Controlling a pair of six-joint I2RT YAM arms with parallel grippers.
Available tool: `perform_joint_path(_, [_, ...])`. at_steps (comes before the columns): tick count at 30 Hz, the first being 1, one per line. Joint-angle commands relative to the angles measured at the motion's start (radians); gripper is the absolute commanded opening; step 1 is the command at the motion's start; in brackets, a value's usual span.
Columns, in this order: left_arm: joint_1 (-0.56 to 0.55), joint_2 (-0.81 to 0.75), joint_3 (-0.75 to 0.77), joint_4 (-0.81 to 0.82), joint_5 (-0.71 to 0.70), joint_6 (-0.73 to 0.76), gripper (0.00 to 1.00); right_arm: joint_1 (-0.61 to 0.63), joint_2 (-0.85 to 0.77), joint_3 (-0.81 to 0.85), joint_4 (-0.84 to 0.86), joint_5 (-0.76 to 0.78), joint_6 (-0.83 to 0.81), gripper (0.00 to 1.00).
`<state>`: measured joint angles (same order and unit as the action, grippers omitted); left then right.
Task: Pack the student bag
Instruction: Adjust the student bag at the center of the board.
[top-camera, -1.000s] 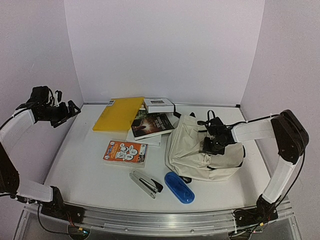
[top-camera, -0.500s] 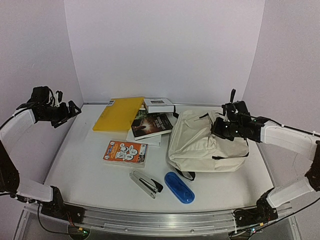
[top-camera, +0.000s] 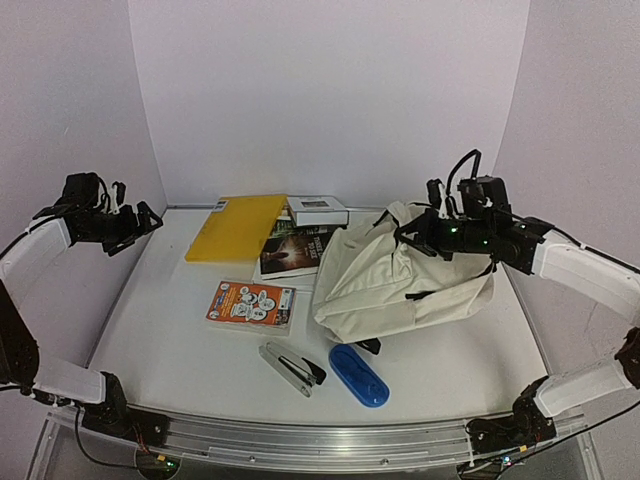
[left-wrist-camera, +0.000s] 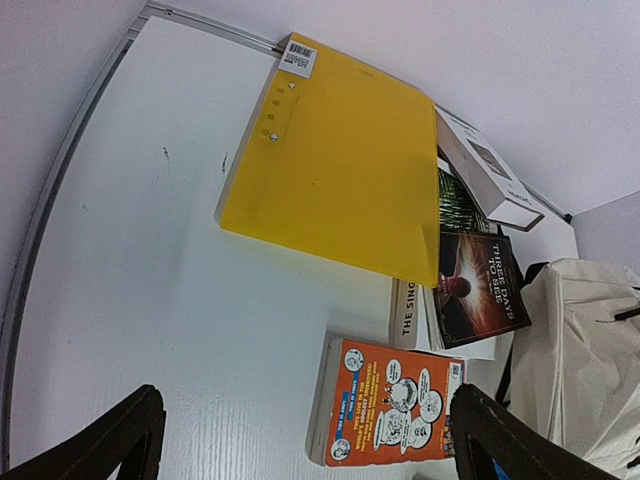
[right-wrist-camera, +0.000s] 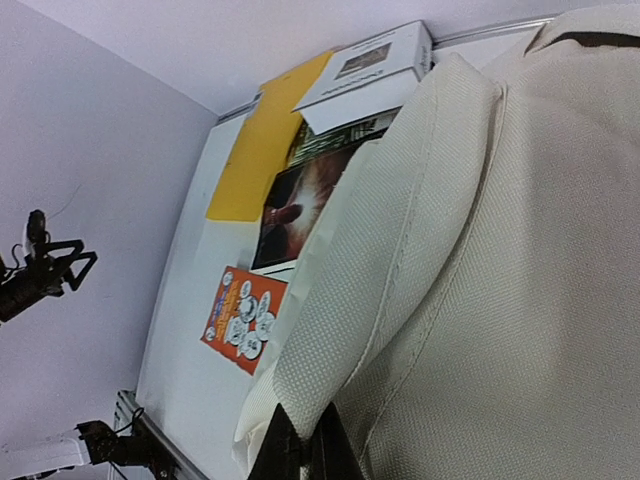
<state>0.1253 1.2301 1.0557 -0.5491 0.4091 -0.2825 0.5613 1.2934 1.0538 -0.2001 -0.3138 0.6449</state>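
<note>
The right claw (top-camera: 416, 233) pinches the bag (top-camera: 385, 290) by its top fabric. The left claw (top-camera: 140, 227) hangs wide above the counter (top-camera: 170, 335).

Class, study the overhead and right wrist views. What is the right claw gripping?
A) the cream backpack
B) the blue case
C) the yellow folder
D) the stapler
A: the right claw is shut on a fold of cream fabric of the student bag, as the right wrist view shows.

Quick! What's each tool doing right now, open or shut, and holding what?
Left tool: open, holding nothing.
Right tool: closed, pinching the student bag fabric.
</note>
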Motion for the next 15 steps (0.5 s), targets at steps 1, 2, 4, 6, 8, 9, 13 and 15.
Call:
perform_joint_path(1, [0.003, 0.002, 0.014, 0.013, 0.016, 0.022, 1.0, 0.031, -0.058, 0.102, 0.218, -0.157, -0.014, 0.0])
perform_joint_path(2, [0.002, 0.003, 0.013, 0.014, 0.017, 0.022, 1.0, 0.04, -0.063, 0.108, 0.242, -0.18, -0.007, 0.0])
perform_joint_path(4, [0.003, 0.006, 0.014, 0.012, 0.017, 0.022, 1.0, 0.053, -0.074, 0.11, 0.274, -0.207, 0.002, 0.0])
perform_joint_path(6, [0.003, 0.008, 0.015, 0.012, 0.019, 0.022, 1.0, 0.075, -0.078, 0.108, 0.314, -0.235, 0.0, 0.0])
perform_joint_path(8, [0.003, 0.009, 0.015, 0.012, 0.02, 0.022, 1.0, 0.087, -0.075, 0.102, 0.344, -0.256, -0.004, 0.0])
perform_joint_path(9, [0.003, 0.01, 0.015, 0.012, 0.021, 0.022, 1.0, 0.091, -0.07, 0.091, 0.36, -0.263, -0.006, 0.0])
perform_joint_path(13, [-0.004, 0.017, 0.016, 0.017, 0.052, 0.023, 1.0, 0.107, -0.01, 0.033, 0.381, -0.256, -0.075, 0.0])
perform_joint_path(15, [-0.024, 0.022, 0.014, 0.019, 0.051, 0.022, 1.0, 0.108, 0.037, -0.005, 0.381, -0.231, -0.125, 0.0])
